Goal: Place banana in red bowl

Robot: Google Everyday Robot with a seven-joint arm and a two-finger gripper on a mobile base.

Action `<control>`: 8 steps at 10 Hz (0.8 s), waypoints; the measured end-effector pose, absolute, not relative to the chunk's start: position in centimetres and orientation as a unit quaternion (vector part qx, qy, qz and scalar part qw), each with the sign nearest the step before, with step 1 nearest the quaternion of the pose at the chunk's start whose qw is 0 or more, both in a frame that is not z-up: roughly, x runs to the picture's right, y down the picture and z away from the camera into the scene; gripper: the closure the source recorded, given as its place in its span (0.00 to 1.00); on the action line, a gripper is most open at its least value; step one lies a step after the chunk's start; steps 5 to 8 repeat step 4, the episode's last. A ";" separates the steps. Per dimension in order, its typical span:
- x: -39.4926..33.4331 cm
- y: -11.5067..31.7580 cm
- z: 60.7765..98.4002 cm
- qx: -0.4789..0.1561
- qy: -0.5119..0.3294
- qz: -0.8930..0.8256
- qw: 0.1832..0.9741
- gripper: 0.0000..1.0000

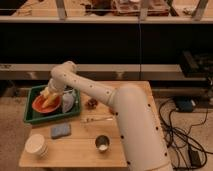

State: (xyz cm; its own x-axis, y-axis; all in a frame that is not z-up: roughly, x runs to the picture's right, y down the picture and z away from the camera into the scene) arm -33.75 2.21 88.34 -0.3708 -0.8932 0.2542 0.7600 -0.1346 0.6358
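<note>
The red bowl (pixel 41 105) sits in the left half of a green tray (pixel 31 118) at the table's back left. The yellow banana (pixel 50 98) is in my gripper (pixel 49 93), right over the bowl, with its lower end down at the bowl's inside. The gripper is part open and comes in from the right and above. My arm (pixel 100 95) stretches across the table and hides part of its middle.
A grey crumpled item (pixel 68 101) lies in the tray beside the bowl. On the wooden table are a dark reddish item (pixel 91 103), a thin utensil (pixel 97 119), a blue-grey sponge (pixel 60 131), a steel cup (pixel 102 144) and a white stacked cup (pixel 36 145). Cables lie on the floor at right.
</note>
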 end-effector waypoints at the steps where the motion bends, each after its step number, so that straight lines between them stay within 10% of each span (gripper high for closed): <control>1: -34.0 2.3 88.2 0.099 -0.352 -0.751 0.549 0.30; 8: -33.8 2.1 88.0 0.101 -0.349 -0.751 0.551 0.23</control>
